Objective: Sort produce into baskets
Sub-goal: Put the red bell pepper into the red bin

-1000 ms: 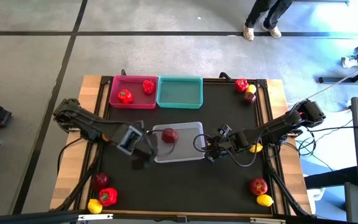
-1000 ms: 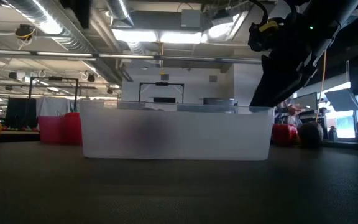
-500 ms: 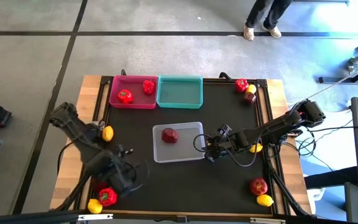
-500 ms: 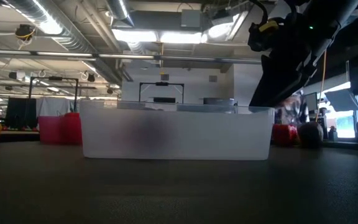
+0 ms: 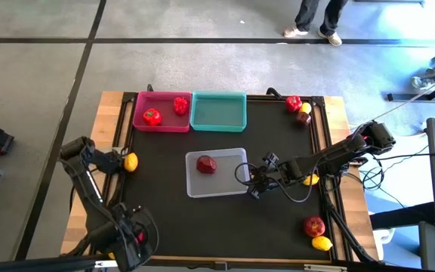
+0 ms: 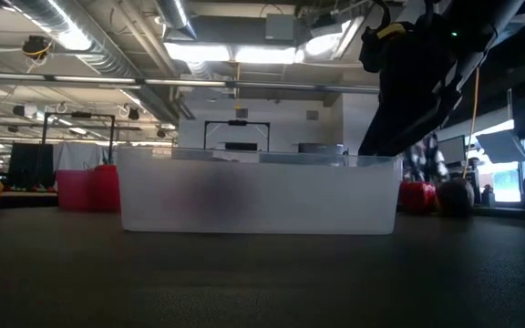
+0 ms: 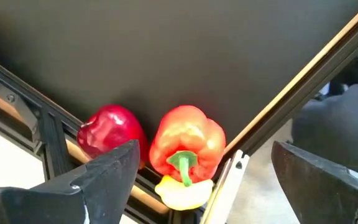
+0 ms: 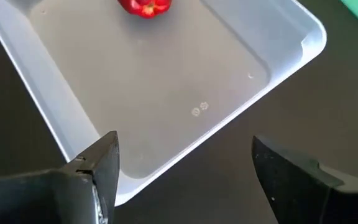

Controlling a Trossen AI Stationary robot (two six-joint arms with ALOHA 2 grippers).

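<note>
High view: left gripper point(image 5: 131, 240) hangs over the near left corner of the black worktop point(image 5: 165, 219), fingers apart, nothing held. Its wrist view looks down on a glossy red bell pepper point(image 7: 187, 144), a dark red apple point(image 7: 110, 132) and a yellow lemon point(image 7: 182, 193) bunched in that corner. Right gripper point(image 5: 255, 181) sits at the right edge of the translucent grey-white plastic basket point(image 5: 231, 187), fingers apart, empty. One red apple point(image 5: 206, 164) lies inside it. Pink basket point(image 5: 146, 126) holds two peppers; teal basket point(image 5: 218, 112) adjoins it.
</note>
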